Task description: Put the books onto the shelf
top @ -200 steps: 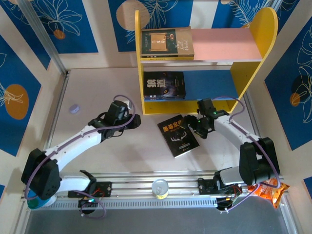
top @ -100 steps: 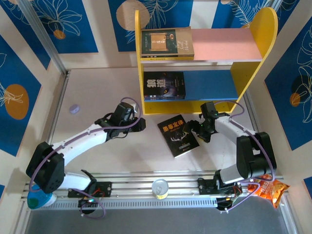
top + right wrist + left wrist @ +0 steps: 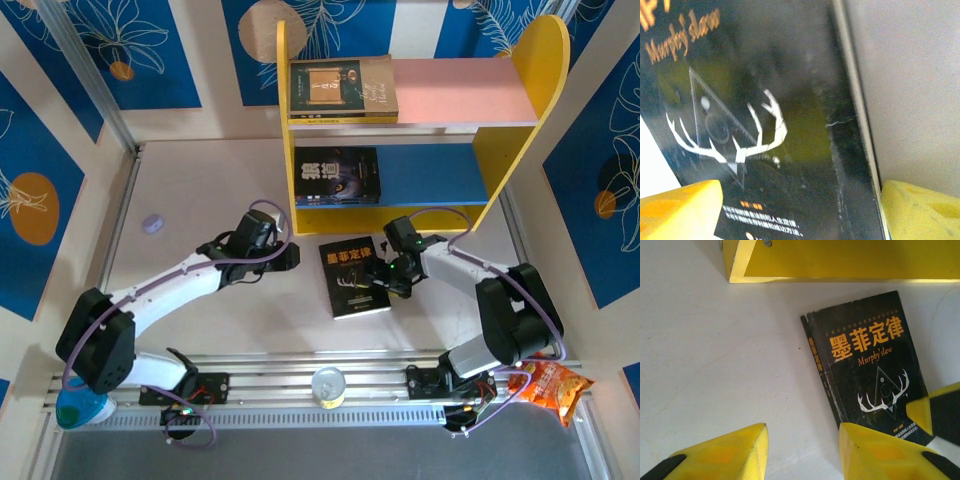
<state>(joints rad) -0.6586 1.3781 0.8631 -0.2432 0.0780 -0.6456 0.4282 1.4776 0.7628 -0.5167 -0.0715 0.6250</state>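
Observation:
A black book [image 3: 352,278] with orange title and white antlers lies flat on the table in front of the shelf [image 3: 520,100]. My right gripper [image 3: 378,280] hovers over its right side, open; in the right wrist view the gripper [image 3: 802,187] straddles the lower part of the cover [image 3: 790,100]. My left gripper [image 3: 293,257] stands open just left of the book, nothing between its fingers [image 3: 725,452], with the book [image 3: 865,355] ahead to the right. A stack of books lies on the pink upper board, another [image 3: 337,175] on the blue lower tier.
An orange snack bag [image 3: 548,385] lies at the near right corner. A can [image 3: 327,385] stands on the front rail between the arm bases. A small lilac disc [image 3: 152,223] rests at the far left. The shelf's yellow base [image 3: 840,260] is close ahead of the left gripper.
The right gripper has moved left over the black book, its jaws narrowing a little. The book slid left and turned squarer to the shelf. The left arm reached slightly right and down.

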